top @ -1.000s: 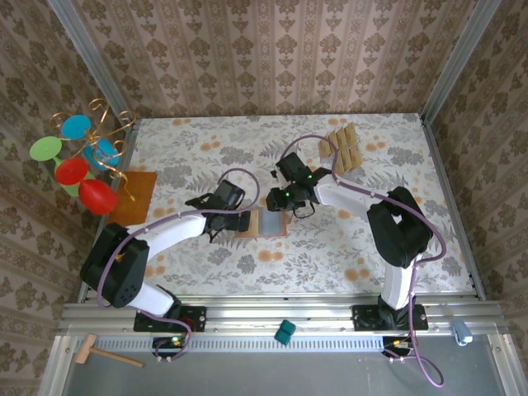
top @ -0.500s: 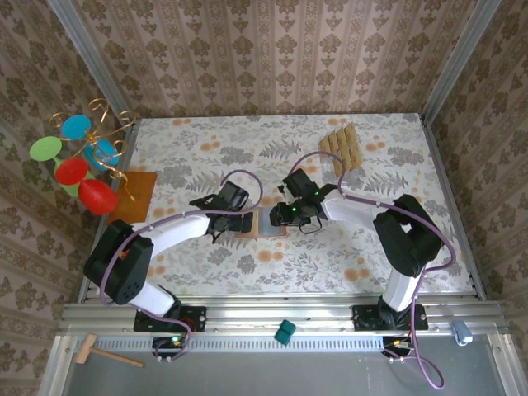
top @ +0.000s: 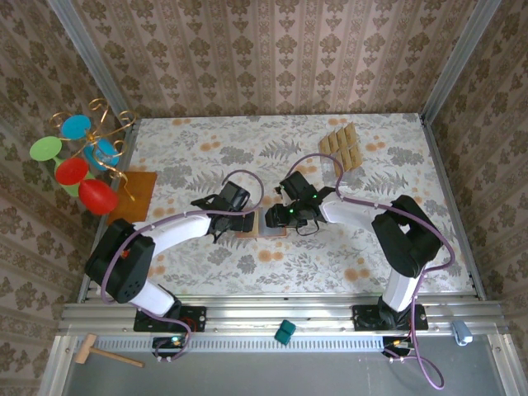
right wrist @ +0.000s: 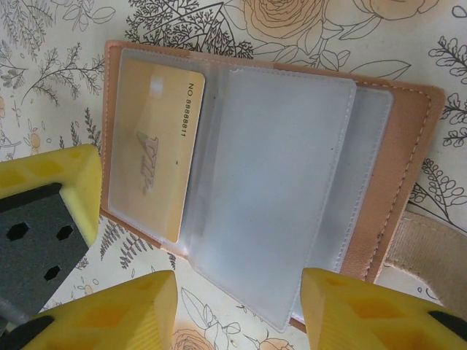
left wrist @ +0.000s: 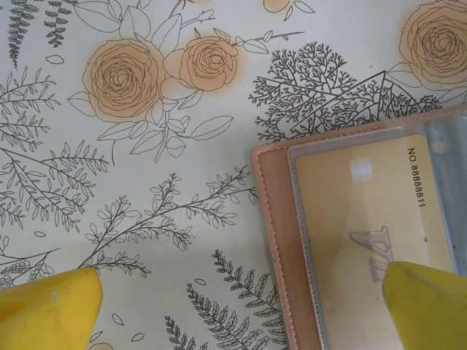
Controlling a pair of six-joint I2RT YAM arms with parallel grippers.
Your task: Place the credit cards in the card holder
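The card holder (top: pixel 270 223) lies open on the flowered table between my two grippers. In the right wrist view its salmon-brown cover (right wrist: pixel 416 138) frames clear sleeves (right wrist: pixel 281 182), and one tan credit card (right wrist: pixel 157 146) sits in the left pocket. My right gripper (right wrist: pixel 244 310) hovers open over the sleeves, nothing between its fingers. My left gripper (left wrist: pixel 237 310) is open at the holder's left edge (left wrist: pixel 271 219), one fingertip over the pocketed credit card (left wrist: pixel 365 219), the other over the tablecloth. Several more credit cards (top: pixel 342 147) lie in a row at the back right.
An orange-brown mat (top: pixel 136 194) and a wire stand with coloured discs (top: pixel 82 161) occupy the left side. A teal block (top: pixel 285 332) and a wooden mallet (top: pixel 103 352) rest on the front rail. The holder's strap (right wrist: pixel 430 255) sticks out to the right.
My right gripper came toward the front rail over the open card holder, and its jaws widened. The left gripper shifted slightly right and stayed open.
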